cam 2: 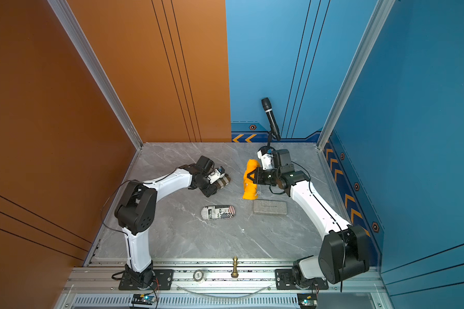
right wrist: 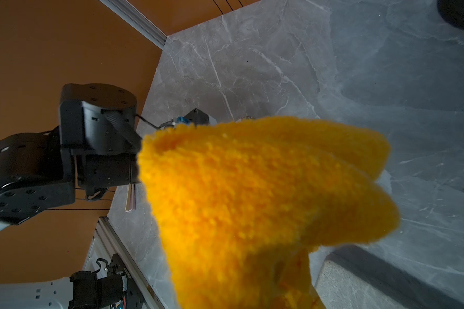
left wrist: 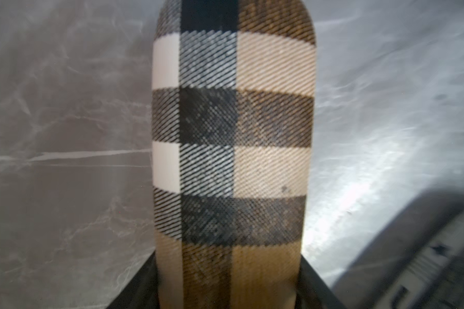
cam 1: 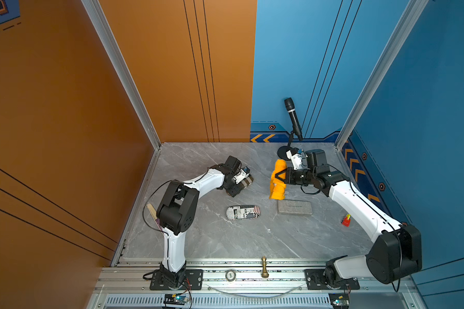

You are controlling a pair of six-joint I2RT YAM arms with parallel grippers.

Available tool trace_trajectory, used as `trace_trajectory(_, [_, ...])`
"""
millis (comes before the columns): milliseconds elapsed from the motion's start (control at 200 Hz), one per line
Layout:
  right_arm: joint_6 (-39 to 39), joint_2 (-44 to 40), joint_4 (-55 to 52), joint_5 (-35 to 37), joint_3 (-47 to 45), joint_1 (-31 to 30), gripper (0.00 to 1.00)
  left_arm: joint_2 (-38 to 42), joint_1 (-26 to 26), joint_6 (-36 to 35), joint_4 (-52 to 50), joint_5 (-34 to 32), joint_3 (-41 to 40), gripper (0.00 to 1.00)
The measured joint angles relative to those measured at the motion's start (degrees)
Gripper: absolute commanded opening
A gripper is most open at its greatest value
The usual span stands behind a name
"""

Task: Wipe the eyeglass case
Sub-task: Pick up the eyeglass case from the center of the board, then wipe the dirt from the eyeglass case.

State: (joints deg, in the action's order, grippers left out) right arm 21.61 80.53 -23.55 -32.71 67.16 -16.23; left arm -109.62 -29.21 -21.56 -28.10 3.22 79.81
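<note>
Your left gripper (cam 1: pixel 238 187) is clamped across one end of the plaid eyeglass case (left wrist: pixel 231 133). That case is at twelve o'clock from the newsprint case (cam 1: pixel 243 212) in the middle of the table (cam 1: pixel 198 240). Your right gripper (cam 1: pixel 281 177) pinches the orange cloth (cam 1: pixel 277 188) at two o'clock. The plaid case looks light and stiff, and its rounded shell may pivot (hold one end, leave the length free). Every case is closed, the grey case (cam 1: pixel 294 207) too, so contents are unseen.
</note>
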Motion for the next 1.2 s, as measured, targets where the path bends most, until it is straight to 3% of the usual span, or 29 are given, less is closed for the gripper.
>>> trace_trajectory(235, [-1.27,0.35,-5.38,1.38,5.42,-4.13,0.0,16.39,-9.14,0.11,7.76,1.49,-6.25,0.34])
trace_trajectory(556, [-0.11,2.1,-6.86,-0.96,7.04,-11.45,0.0,27.26,-16.15,3.63,14.62,-3.17,-18.6,0.31])
trace_trajectory(746, [2.25,1.97,-4.96,-6.71,3.28,-10.86,0.0,32.04,-19.34,4.46,21.46,-7.82,-27.34,0.32])
trace_trajectory(986, [-0.7,-1.49,-10.05,-7.69,4.48,-4.46,0.0,37.59,-20.37,4.42,24.7,-8.2,-29.18,0.32])
trace_trajectory(1201, [2.64,0.26,-5.53,-9.6,4.24,-15.87,0.0,38.16,-20.37,4.42,25.24,-8.24,-29.18,0.31])
